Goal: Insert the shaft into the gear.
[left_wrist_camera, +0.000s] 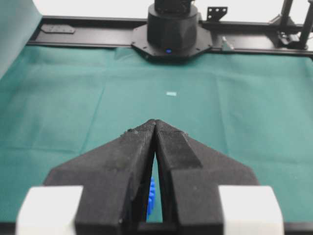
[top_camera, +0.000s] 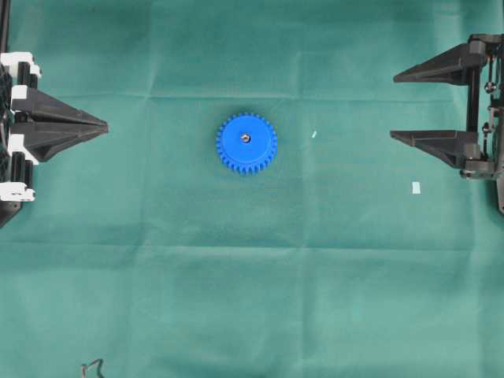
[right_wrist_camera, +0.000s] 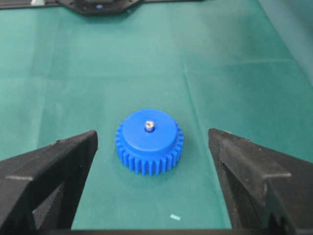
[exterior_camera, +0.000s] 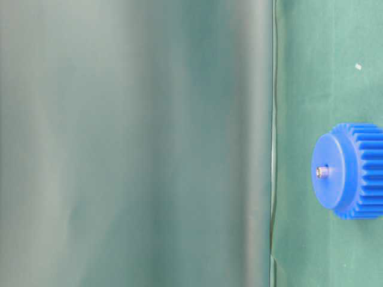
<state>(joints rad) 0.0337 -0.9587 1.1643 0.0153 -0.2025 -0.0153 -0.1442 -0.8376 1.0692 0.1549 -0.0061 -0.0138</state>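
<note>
The blue gear (top_camera: 246,142) lies flat on the green cloth near the table's middle. The silvery shaft (top_camera: 246,137) stands upright in its centre hole, its tip poking out above the top face (right_wrist_camera: 149,126) (exterior_camera: 322,172). My right gripper (top_camera: 392,106) is at the right edge, open wide, empty, well clear of the gear (right_wrist_camera: 149,141). Its two fingers (right_wrist_camera: 58,161) frame the gear from a distance in the right wrist view. My left gripper (top_camera: 106,125) rests at the left edge, shut, tips together (left_wrist_camera: 155,122), holding nothing. A sliver of gear (left_wrist_camera: 151,197) shows between its fingers.
A small white paper scrap (top_camera: 416,187) lies near the right gripper. A tiny pale fleck (top_camera: 313,134) sits on the cloth right of the gear. The opposite arm's black base (left_wrist_camera: 171,29) stands at the far table edge. A dark cable end (top_camera: 93,367) pokes in at the front left.
</note>
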